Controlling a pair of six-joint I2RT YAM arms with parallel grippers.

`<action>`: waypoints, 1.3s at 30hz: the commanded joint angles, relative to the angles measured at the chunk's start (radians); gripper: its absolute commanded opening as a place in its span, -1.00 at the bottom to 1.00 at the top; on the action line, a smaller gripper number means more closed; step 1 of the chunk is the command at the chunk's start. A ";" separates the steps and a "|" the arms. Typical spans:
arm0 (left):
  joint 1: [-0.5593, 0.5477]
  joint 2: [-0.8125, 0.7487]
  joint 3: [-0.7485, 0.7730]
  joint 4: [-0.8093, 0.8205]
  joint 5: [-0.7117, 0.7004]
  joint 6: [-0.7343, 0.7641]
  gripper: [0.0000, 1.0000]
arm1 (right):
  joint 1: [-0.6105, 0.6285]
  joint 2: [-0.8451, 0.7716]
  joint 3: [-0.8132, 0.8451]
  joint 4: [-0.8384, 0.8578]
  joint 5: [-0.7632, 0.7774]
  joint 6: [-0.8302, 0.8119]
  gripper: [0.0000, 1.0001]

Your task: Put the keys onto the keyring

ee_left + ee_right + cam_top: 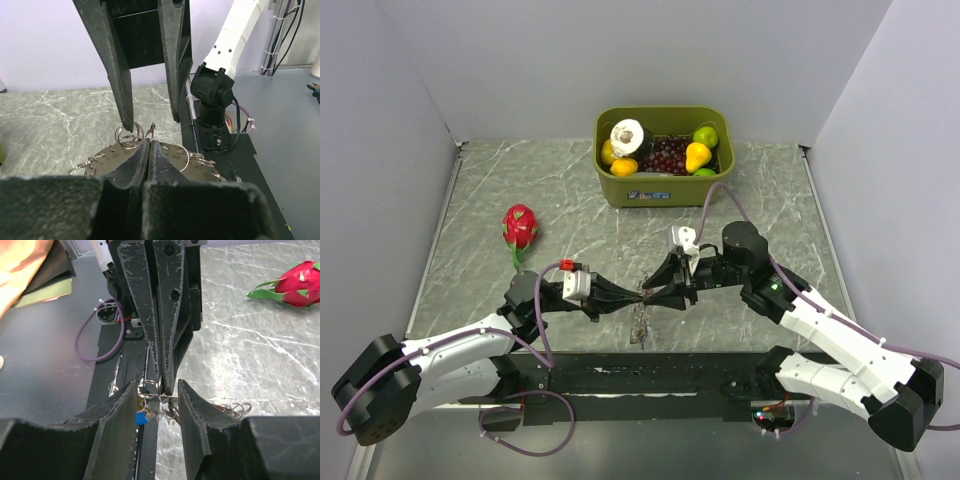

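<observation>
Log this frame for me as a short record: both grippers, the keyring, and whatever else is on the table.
left gripper: shut on the keyring
right gripper: open, fingers either side of the left gripper's tips
keyring: between the two grippers, small rings along its rim
keys: only a blue key shows, among the rings
other items: dragon fruit on the table; green bin of fruit at the back

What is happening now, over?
Left claw shut on grey metal keyring. Right claw open, astride it. Small blue key alongside. Pink dragon fruit well clear.
</observation>
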 commanded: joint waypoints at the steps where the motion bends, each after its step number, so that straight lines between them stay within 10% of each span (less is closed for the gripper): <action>1: -0.004 -0.013 0.046 0.084 0.014 0.005 -0.98 | 0.009 0.009 0.023 0.044 0.028 -0.015 -0.10; 12: -0.004 -0.049 0.033 0.092 0.002 0.000 -0.98 | 0.009 0.029 -0.015 0.043 0.050 -0.014 -0.21; 22: -0.004 -0.051 0.017 0.149 0.002 -0.024 -0.98 | 0.006 0.040 -0.012 0.035 0.041 -0.007 -0.95; 30: -0.006 -0.114 0.105 -0.225 -0.004 0.114 -0.98 | 0.008 0.049 0.034 -0.036 0.054 -0.047 -1.00; 39: -0.004 -0.158 0.298 -0.736 -0.099 0.339 -0.14 | 0.006 0.072 0.091 -0.149 0.094 -0.109 -1.00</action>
